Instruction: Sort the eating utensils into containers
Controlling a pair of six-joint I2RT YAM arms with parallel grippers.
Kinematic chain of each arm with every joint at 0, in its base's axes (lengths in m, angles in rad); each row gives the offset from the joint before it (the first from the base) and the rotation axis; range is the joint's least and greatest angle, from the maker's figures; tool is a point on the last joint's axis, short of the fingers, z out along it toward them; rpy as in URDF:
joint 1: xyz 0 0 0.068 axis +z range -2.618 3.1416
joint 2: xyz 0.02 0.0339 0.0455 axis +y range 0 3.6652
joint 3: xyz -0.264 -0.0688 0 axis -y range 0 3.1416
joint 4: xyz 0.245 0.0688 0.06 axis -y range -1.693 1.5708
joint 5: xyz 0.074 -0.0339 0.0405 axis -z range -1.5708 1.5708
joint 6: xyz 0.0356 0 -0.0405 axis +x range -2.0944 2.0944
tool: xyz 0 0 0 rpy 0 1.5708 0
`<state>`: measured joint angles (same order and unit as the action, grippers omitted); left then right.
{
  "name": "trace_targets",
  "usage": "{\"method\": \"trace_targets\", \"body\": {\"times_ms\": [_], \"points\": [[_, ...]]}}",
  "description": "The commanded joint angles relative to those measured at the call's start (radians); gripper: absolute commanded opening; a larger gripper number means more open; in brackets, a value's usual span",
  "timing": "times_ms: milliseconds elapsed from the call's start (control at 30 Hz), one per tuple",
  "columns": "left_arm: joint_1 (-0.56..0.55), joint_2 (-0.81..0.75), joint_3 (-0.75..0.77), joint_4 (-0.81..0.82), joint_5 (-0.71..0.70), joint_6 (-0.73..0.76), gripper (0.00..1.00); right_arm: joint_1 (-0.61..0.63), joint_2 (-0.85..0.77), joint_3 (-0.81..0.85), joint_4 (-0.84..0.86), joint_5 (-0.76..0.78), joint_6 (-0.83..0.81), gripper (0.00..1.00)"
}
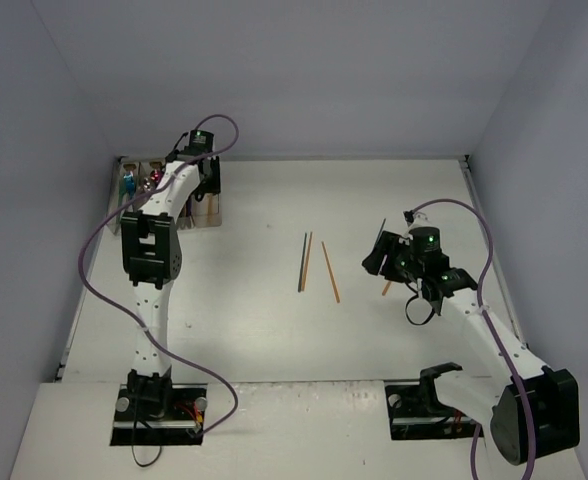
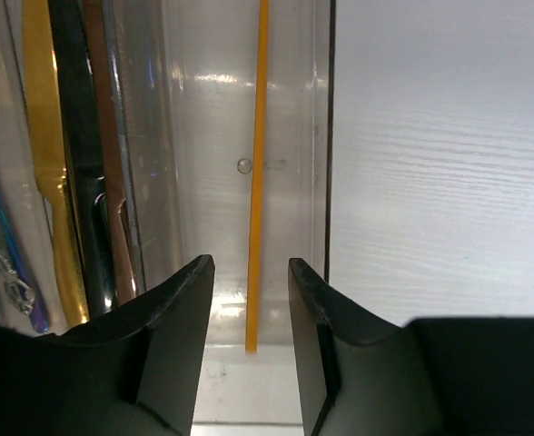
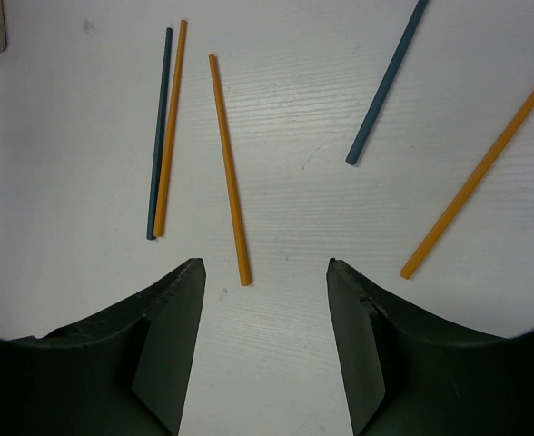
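At the table's (image 1: 244, 330) far left corner, my left gripper (image 2: 249, 263) stands parted over the containers (image 2: 203, 136), gripping nothing. One orange stick (image 2: 260, 163) lies in the end one beneath it, with other utensils (image 2: 44, 136) filling the neighbours. Mid-table, my right gripper (image 3: 265, 263) hangs open and empty above five loose sticks (image 3: 228, 163), orange and blue. Sorting looks nearly done; only those remain.

In clear bins (image 2: 203, 109) at the table's far-left corner: lone orange stick (image 2: 260, 182) lengthwise in the end compartment; gold, black and copper handles (image 2: 67, 109) next door; loose on the table (all flat): teal stick (image 3: 159, 136) touching paired orange stick (image 3: 171, 127); three more sticks (image 3: 228, 168) apart.
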<state>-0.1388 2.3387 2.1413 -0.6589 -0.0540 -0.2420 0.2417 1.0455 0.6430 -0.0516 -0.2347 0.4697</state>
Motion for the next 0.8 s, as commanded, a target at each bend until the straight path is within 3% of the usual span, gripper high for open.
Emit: {"method": "trace_targets", "body": {"times_ms": [0, 267, 400, 600, 767], "points": [[-0.029, -0.225, -0.01, 0.023, 0.024, 0.005, 0.36, -0.005, -0.03, 0.003, 0.02, -0.008, 0.005, 0.54], [-0.249, -0.505, -0.409, 0.143, 0.099, -0.046, 0.36, -0.005, -0.036, -0.008, 0.021, -0.005, 0.012, 0.54], [-0.367, -0.549, -0.552, 0.219, 0.135, -0.126, 0.37, -0.005, -0.033, -0.014, 0.019, 0.003, 0.006, 0.54], [-0.544, -0.522, -0.641, 0.299, 0.068, -0.187, 0.37, -0.005, -0.032, -0.023, 0.021, 0.02, -0.001, 0.54], [-0.58, -0.452, -0.642, 0.324, 0.036, -0.225, 0.37, -0.006, -0.043, -0.03, 0.021, 0.036, -0.01, 0.54]]}}
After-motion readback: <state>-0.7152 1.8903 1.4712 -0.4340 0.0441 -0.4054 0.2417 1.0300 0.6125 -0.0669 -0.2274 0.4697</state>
